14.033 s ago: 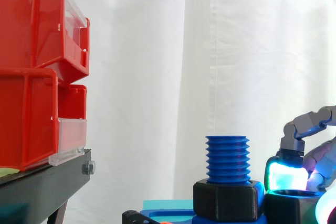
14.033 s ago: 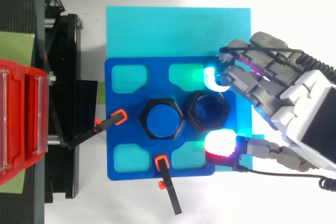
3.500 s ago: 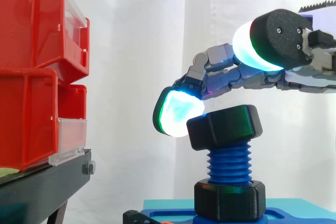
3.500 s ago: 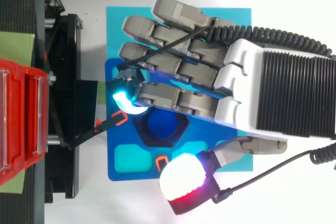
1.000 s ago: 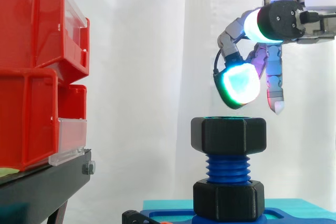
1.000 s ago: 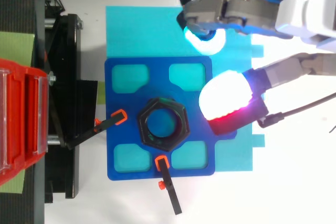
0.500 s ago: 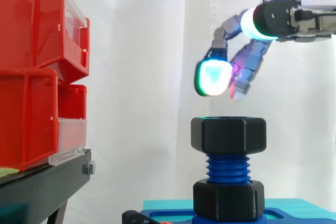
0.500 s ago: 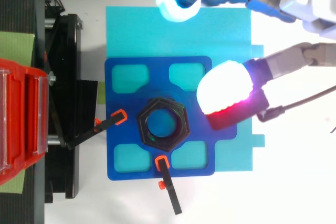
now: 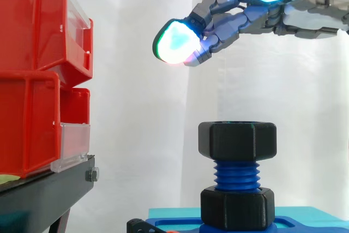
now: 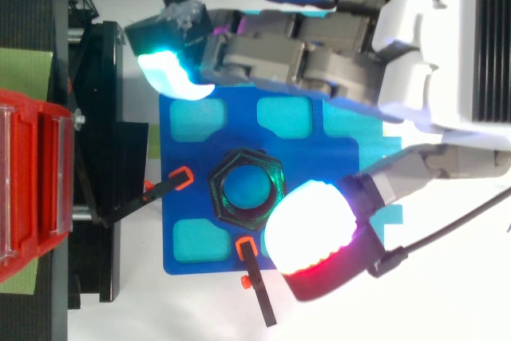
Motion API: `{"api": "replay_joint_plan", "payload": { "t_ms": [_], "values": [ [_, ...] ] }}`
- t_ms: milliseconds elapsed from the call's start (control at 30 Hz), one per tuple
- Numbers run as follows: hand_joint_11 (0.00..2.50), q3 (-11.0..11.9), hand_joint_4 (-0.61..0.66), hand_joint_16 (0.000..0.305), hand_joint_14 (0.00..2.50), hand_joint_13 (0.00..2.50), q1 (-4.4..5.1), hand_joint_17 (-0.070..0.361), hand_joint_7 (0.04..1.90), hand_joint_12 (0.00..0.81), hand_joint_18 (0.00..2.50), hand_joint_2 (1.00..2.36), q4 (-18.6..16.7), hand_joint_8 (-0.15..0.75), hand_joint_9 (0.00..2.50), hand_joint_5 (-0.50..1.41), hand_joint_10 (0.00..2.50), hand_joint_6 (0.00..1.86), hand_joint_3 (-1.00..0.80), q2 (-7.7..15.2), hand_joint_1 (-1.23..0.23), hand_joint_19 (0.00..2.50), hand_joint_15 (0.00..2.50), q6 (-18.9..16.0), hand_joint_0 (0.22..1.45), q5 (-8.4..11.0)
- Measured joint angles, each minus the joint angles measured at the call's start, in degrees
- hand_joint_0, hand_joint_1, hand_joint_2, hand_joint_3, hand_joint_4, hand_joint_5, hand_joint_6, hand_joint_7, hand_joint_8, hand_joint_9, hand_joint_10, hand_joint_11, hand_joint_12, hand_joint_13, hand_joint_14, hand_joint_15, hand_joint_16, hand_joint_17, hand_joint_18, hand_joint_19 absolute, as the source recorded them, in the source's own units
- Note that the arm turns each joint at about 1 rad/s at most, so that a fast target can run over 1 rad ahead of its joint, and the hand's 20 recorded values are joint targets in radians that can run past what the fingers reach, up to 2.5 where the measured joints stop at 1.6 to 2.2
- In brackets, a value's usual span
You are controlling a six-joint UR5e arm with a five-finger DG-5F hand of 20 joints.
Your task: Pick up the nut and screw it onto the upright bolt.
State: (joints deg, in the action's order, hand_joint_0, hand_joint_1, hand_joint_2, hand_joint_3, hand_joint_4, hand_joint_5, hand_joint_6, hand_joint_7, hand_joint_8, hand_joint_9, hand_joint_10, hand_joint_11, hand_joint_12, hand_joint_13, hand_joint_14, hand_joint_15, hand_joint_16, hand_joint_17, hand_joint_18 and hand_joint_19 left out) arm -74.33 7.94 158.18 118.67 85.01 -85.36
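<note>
Side view, 9 o'clock: red bins (image 9: 32,75) stacked on the black stand (image 9: 49,186), with a plain white curtain (image 9: 136,135) behind everything. From the top, a blue plate (image 10: 239,125) lies on a cyan mat (image 9: 174,213) on the white bench (image 10: 160,309). The nut (image 9: 237,140) sits level atop the upright bolt (image 9: 237,174) mid-plate, and the robot hand (image 9: 305,17) hangs at its 12-to-1 o'clock, well clear, fingers spread wide and holding nothing.
</note>
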Motion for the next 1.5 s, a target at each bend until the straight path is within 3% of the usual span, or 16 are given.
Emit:
{"api": "replay_joint_plan", "payload": {
  "t_ms": [500, 967, 1500],
  "values": [
    [0.0, -0.1, 0.18, 0.04, 0.0, 0.08, 2.08, 0.089, 0.65, 0.329, 0.0, 1.0, -0.3, 0.188, 0.28, -0.15, 0.0, 0.5, -0.5, 1.2, 0.04, 0.0, 0.0, -0.9, 0.5, 0.53],
    [0.0, -0.3, 0.19, 0.041, 0.0, 0.12, 2.45, 0.092, 0.84, 0.338, 0.0, 1.0, 1.1, 0.216, 0.31, -0.12, 0.0, 0.5, -0.5, 2.1, 0.02, 0.0, 0.0, -1.8, 0.51, 0.26],
    [0.0, -0.3, 0.2, 0.041, 0.0, 0.13, 2.71, 0.093, 0.85, 0.342, 0.0, 1.0, 3.9, 0.22, 0.32, -0.12, 0.0, 0.5, -0.5, 2.2, 0.0, 0.0, 0.0, -1.8, 0.51, -0.38]
  ]
}}
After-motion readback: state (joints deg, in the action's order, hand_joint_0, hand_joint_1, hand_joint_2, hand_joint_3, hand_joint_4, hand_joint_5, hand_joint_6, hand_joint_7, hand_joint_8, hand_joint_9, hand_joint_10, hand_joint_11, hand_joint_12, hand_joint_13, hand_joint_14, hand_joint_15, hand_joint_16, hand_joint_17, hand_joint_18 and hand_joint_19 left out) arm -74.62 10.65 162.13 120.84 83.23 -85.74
